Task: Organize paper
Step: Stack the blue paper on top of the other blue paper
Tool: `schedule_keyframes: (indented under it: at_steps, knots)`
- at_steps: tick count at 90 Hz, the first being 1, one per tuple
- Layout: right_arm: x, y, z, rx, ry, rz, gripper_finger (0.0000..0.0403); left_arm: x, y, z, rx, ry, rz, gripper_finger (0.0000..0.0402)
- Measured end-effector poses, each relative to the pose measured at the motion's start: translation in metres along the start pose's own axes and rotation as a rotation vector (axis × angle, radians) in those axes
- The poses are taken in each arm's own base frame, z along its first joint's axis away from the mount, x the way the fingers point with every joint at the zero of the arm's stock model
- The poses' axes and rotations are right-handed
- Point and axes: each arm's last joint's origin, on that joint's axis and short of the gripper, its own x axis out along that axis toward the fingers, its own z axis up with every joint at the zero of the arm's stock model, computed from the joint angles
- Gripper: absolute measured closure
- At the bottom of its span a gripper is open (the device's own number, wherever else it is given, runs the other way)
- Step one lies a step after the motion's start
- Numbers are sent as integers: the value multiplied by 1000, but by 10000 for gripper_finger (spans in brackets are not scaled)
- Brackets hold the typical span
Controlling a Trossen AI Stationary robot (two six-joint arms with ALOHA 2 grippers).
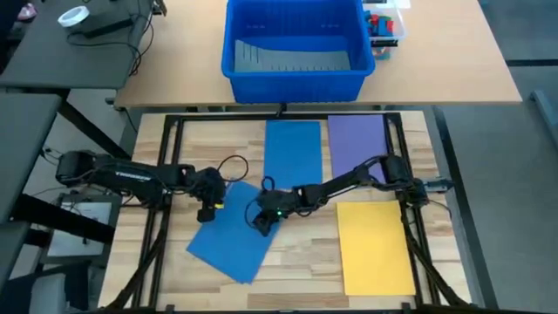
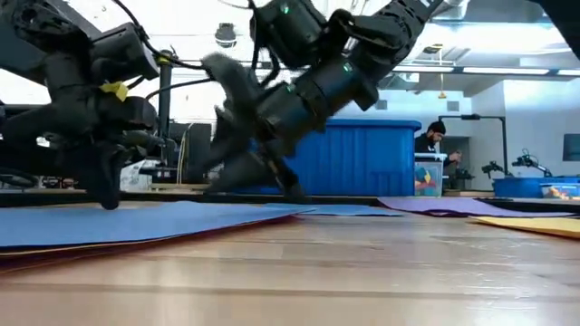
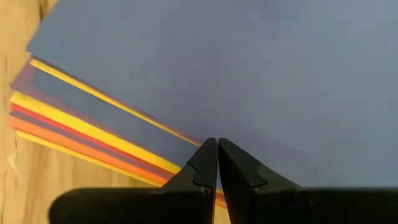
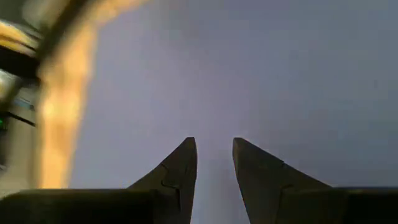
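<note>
Scene: a pale wooden desk (image 1: 296,262) seen from above, with two dark robot arms reaching in from either side and meeting over a tilted blue sheet.
Paper stack: a slanted pile (image 1: 228,234) lies at the front left of the desk, a blue sheet on top; the left wrist view shows yellow, orange, red and purple edges (image 3: 74,134) fanned out beneath it.
Sorted sheets: a blue sheet (image 1: 293,153) and a purple sheet (image 1: 357,139) lie side by side at the back of the desk; a yellow sheet (image 1: 375,246) lies flat at the front right, apart from the others.
Left hand: the left hand (image 1: 207,208) points down at the upper left edge of the slanted pile; its fingers (image 3: 202,168) are pressed together with no gap, tips on or just above the top blue sheet, holding nothing that can be seen.
Right hand: the right hand (image 1: 261,222) reaches across to the right edge of the same pile; its fingers (image 4: 180,165) stand slightly apart over the blue surface, and it is hard to tell whether they touch the paper.
Beyond the desk: a big blue bin (image 1: 296,48) stands on a second table behind.
Background: in the low view a person (image 2: 433,140) sits far back in the room.
</note>
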Motion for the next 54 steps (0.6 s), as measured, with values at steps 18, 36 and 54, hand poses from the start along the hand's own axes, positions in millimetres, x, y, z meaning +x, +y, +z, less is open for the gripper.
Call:
schedule_keyframes:
  at_steps: [18, 36, 54]
  knots:
    - [-1, 3, -9, -26, 62, -34, 306, 0, 0, 0, -2, 1, 0, 402]
    - [-2, 8, -15, -10, 100, -23, 306, 0, 0, 0, -3, 3, 0, 402]
    - [-11, 9, -14, -46, 126, -36, 306, -2, -2, 9, -16, -77, -27, 402]
